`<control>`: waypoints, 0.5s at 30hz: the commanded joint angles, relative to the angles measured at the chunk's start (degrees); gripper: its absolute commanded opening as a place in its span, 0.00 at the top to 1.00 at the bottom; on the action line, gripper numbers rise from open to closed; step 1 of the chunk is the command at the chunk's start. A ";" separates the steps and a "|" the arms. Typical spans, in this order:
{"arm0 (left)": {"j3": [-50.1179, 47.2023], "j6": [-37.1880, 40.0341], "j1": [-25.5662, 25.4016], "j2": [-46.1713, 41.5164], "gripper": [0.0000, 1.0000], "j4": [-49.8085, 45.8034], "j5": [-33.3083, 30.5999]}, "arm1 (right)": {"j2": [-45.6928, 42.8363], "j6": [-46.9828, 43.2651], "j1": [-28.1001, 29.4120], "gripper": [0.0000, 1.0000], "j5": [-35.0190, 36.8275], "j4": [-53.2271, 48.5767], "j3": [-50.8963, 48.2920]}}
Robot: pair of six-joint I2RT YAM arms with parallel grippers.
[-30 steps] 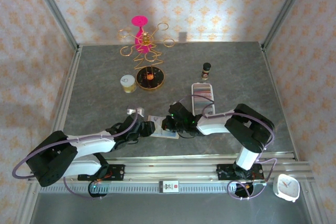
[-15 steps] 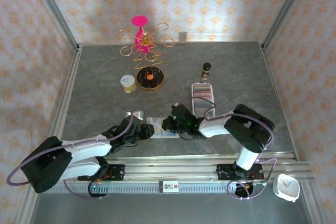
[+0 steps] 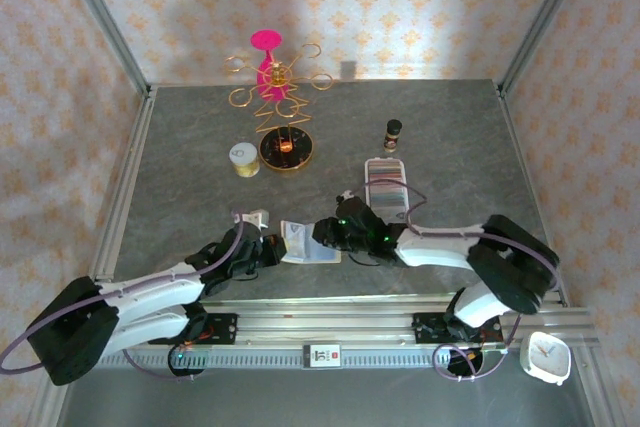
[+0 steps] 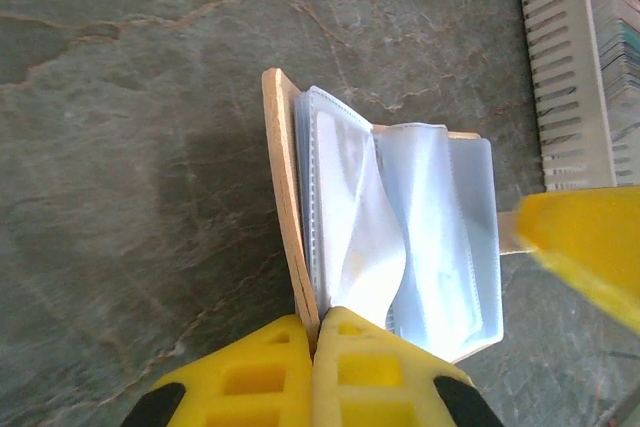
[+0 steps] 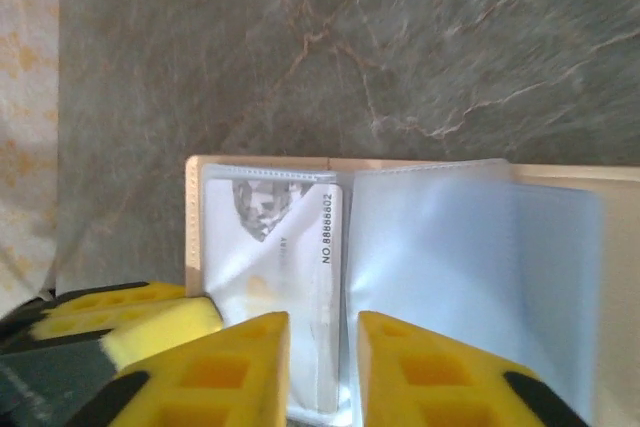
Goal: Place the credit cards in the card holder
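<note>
card holder at near edge of tabletop is clamped by left gripper; right gripper is parted above its sleeves.

- Gold wire stand, pink top, far edge.
- Dark round dish beside small jar (white lid).
- Dark bottle behind perforated tray.
- White clock, near-right corner.

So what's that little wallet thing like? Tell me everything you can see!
The card holder is a small beige, leather-looking wallet lying open on the grey table. Clear pale sleeves fan out inside; one holds a white card with a picture and number. The left hand pinches its raised cover edge; the right hand straddles a sleeve, fingers apart.
</note>
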 commanded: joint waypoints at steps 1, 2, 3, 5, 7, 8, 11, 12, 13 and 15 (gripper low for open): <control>1.44 1.82 0.24 -2.61 1.00 -7.73 -4.23 | -4.73 -1.91 0.27 0.65 9.55 -12.02 1.01; 1.66 2.06 0.32 -3.23 1.00 -9.01 -4.64 | -5.66 -2.00 0.27 0.59 10.73 -13.76 0.85; 1.83 2.17 0.28 -3.71 1.00 -10.06 -4.89 | -6.32 -1.94 0.27 0.57 11.59 -15.38 0.84; 2.46 2.51 0.28 -4.50 1.00 -12.55 -5.29 | -7.09 -1.53 0.27 0.56 12.80 -17.86 0.57; 3.16 3.29 0.30 -5.14 1.00 -14.70 -5.55 | -7.53 -0.54 0.27 0.56 13.60 -18.70 -0.08; 3.42 3.48 0.31 -5.43 1.00 -15.99 -6.06 | -7.59 -0.14 0.18 0.56 13.57 -18.53 -0.54; 3.98 4.28 0.28 -6.11 1.00 -18.31 -6.61 | -7.80 1.06 -0.08 0.52 13.56 -17.94 -1.72; 3.98 4.20 0.29 -6.35 1.00 -18.68 -6.61 | -7.88 1.62 -0.16 0.52 13.48 -17.41 -2.15; 3.99 3.88 0.29 -6.51 1.00 -19.01 -6.74 | -8.09 2.11 -0.30 0.51 13.40 -16.62 -2.72; 3.90 3.56 0.28 -6.82 1.00 -19.20 -6.83 | -8.28 2.92 -0.74 0.49 13.42 -15.43 -3.87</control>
